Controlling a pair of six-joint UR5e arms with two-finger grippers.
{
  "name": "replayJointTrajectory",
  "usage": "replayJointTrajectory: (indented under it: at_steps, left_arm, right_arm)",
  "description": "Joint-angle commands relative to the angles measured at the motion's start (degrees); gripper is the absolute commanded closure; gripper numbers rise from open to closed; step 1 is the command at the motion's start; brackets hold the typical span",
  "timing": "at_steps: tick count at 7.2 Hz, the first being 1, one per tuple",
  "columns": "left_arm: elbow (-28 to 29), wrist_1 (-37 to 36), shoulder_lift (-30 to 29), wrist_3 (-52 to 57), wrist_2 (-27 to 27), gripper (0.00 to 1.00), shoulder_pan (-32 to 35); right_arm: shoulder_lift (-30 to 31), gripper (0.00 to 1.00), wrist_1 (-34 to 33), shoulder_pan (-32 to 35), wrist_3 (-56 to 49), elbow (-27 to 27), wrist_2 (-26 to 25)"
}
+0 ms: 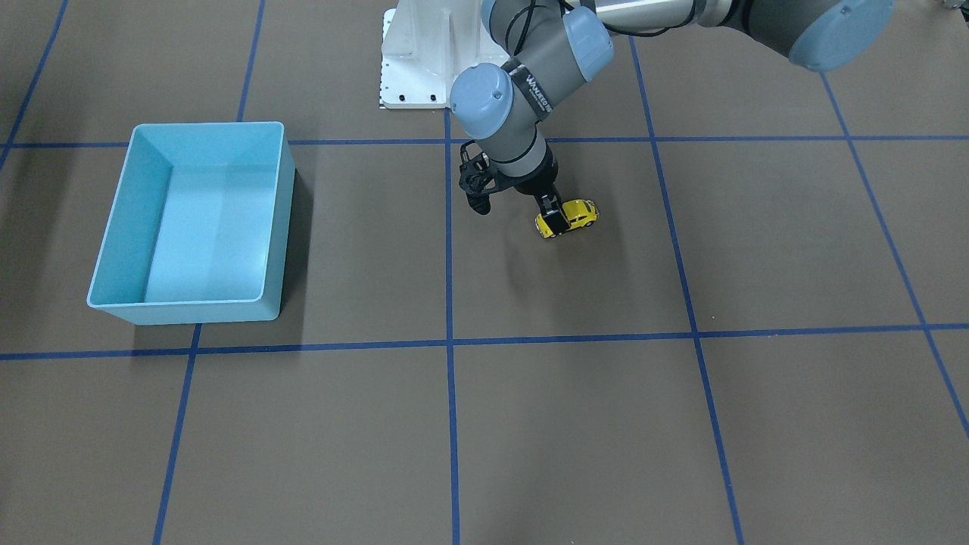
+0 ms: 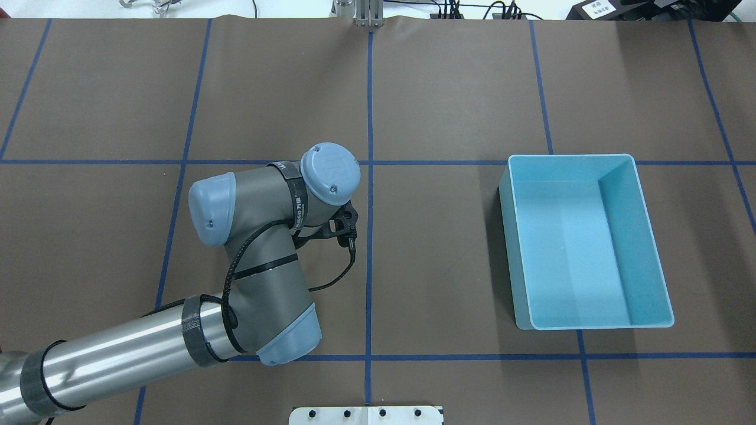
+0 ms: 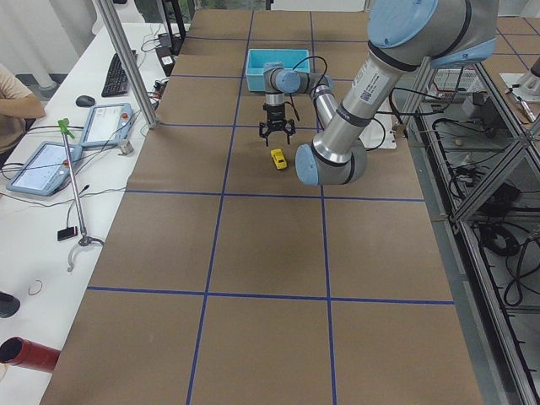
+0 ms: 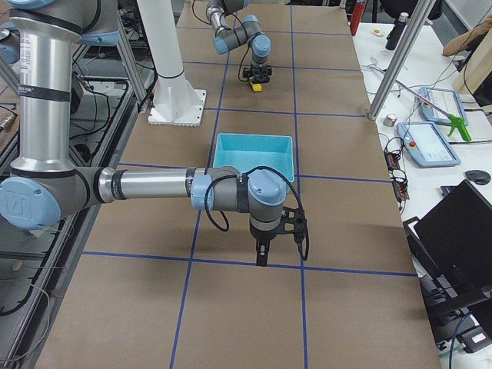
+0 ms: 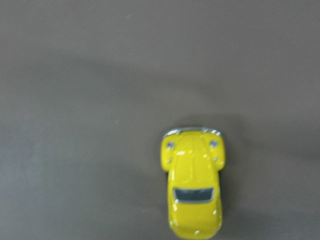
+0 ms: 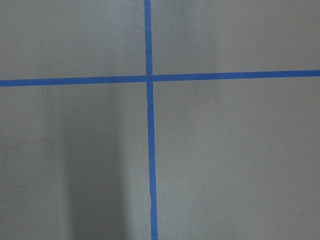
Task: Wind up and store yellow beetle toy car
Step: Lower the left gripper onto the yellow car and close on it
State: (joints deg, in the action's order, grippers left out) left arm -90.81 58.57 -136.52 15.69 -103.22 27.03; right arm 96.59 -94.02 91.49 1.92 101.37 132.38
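Yellow, glossy and rounded: yellow beetle toy car [image 1: 578, 213] standing on its black wheels near the middle of the table [image 1: 606, 424], a little toward the left end and roughly midway between the robot's edge and the operators' edge. Close above it, left tool [image 3: 277, 137] pointing down with fingers spread apart, clamped on nothing; in the left wrist view only roof, windscreen and bonnet from above, low in the frame, with no finger showing. Farther toward the right end, right tool [image 4: 262, 260] hanging over the table, caught by the side camera alone, so cannot tell whether apart or together. Well apart from the car, also toward the right end, light blue bin [image 1: 189, 310]. Judging by size and shine: probably light, rigid, slick on the curved shell, free to roll at a nudge and apt to squirt out of a pinch set high on the roof. Best taken low across the two flanks, between the wheel arches, centred along the length. For winding, presumably pressed lightly down and drawn backward with wheels on the table; gentle force enough, no need to crush.
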Motion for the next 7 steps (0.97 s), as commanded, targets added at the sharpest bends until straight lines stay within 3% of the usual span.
replayJointTrajectory:
  at_steps: [1, 4, 7]
  left_arm:
    - [0.98, 0.93, -0.67, -3.26, -1.55, 0.0, 1.0]
    - [1.94, 0.93, -0.67, -8.46, -4.25, 0.01, 1.53]
    - [4.32, 5.65, -0.32, -8.04, -4.36, 0.01, 1.45]
  right_arm:
    - [0.0, 0.0, -0.02, 0.0, 0.01, -0.12, -0.01]
    - [0.0, 0.0, -0.02, 0.0, 0.1, -0.2, -0.19]
    - [0.0, 0.0, 0.07, 0.0, 0.18, -0.29, -0.19]
